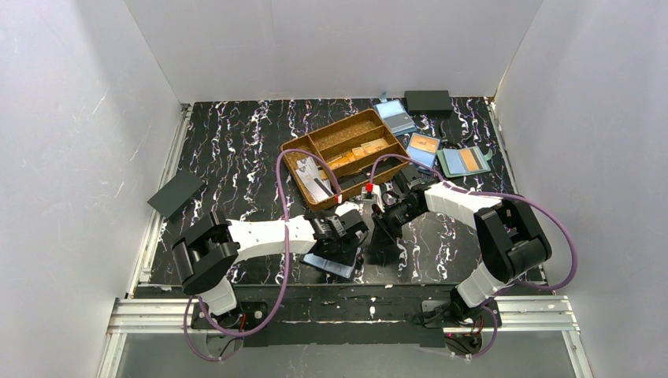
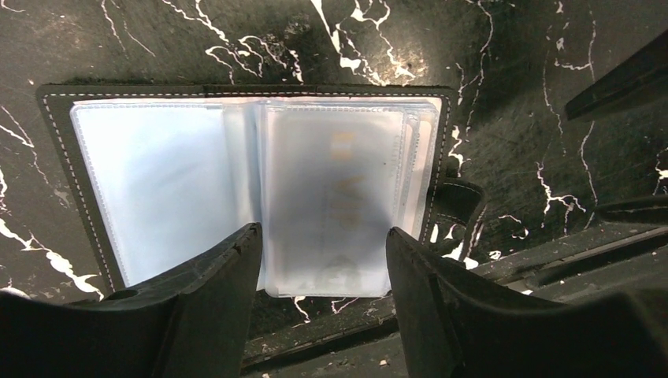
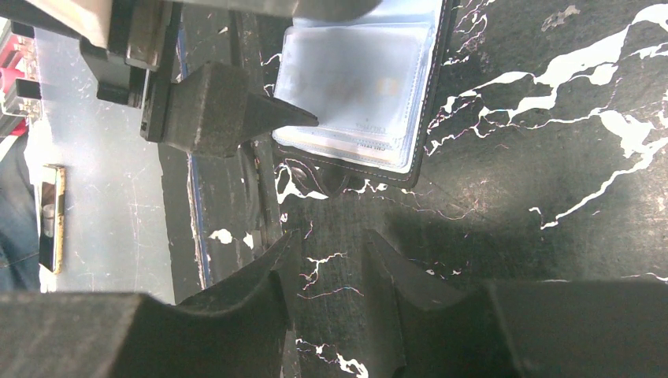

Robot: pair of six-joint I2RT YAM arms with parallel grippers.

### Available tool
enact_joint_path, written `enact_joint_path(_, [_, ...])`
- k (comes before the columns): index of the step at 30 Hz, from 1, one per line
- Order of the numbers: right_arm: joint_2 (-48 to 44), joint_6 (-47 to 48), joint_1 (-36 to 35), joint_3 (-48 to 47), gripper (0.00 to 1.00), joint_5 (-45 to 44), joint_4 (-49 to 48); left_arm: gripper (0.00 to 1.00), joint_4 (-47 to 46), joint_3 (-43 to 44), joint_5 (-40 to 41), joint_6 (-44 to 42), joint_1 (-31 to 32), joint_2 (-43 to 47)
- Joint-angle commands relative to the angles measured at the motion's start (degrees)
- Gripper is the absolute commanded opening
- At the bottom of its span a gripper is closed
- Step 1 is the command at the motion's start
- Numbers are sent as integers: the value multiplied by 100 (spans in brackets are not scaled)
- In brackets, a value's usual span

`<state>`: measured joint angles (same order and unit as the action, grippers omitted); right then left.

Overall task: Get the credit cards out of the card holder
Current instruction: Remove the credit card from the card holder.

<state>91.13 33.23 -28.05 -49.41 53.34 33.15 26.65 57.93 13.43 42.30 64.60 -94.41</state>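
Observation:
The black card holder [image 2: 55, 150] lies open flat on the marbled table, its light blue lining and clear sleeves facing up. A pale credit card [image 2: 331, 189] with faint print sits in the right-hand sleeve stack. My left gripper [image 2: 323, 236] hovers over the holder's near edge, open, with its fingers either side of that sleeve. From above, the holder [image 1: 329, 265] lies under the left gripper [image 1: 349, 238]. My right gripper [image 3: 331, 252] is open over bare table just beside the holder [image 3: 429, 118], with nothing between its fingers.
A brown compartment tray [image 1: 335, 126] behind the grippers holds orange-tan cards and some pale cards [image 1: 311, 175]. Blue holders [image 1: 396, 116] [image 1: 424, 148], a grey-green holder [image 1: 465, 160] and a black box [image 1: 428, 100] lie at the back right. Another black box [image 1: 176, 194] is at left.

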Motion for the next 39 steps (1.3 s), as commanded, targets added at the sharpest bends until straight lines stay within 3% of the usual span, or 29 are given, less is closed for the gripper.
enact_joint_path(1, [-103,64,-25,-235,42,124,128,58,-37,178,-104,-95,9,-18])
enact_joint_path(23, [-104,65,-25,-236,42,139,131,54,-12,81,61,-54,9,-257])
enact_joint_path(29, [-102,78,-25,-236,42,141,137,24,-19,43,122,-27,9,-213])
enact_joint_path(33, [-108,81,-25,-236,42,141,140,14,-169,-68,61,1,-12,-72])
enact_joint_path(39, [-136,80,-25,-212,42,170,133,8,-871,-696,-375,315,-278,370])
